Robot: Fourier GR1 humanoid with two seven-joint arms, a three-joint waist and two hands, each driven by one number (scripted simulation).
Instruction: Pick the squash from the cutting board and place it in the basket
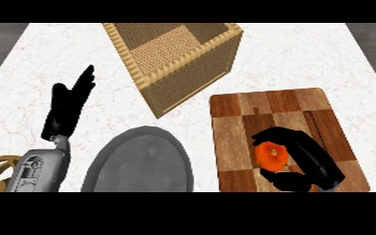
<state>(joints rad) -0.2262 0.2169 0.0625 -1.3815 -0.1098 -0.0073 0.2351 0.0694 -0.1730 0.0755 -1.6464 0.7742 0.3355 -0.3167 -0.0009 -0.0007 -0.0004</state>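
The right hand (312, 162) has its fingers (283, 134) curled over the top of the squash (272, 155) and its thumb hooked in underneath, so the squash sits pinched in the crook between them. From where I stand it looks like a small, bright orange piece, rounded, with a paler spot in its middle. The black fingers cover its far and near edges, so I cannot make out its full shape.

Under those fingers lies the cutting board (294, 104), a checker of dark and light wood. The squash looks to be resting on it or just above it; I cannot tell which.

Out beyond the fingertips, up and to the left past the board's corner, stands the basket (192, 82), a woven box with an open top, turned at an angle. Left of the fingers, just beside the board, is a grey plate (140, 159).

By my reckoning the grasp is made and little else: the lift, the carry across to the basket and the release are all yet to come.

The left hand (67, 107) rests well off on the far side of the plate, fingers straight and pointing up, over the white counter (66, 55).
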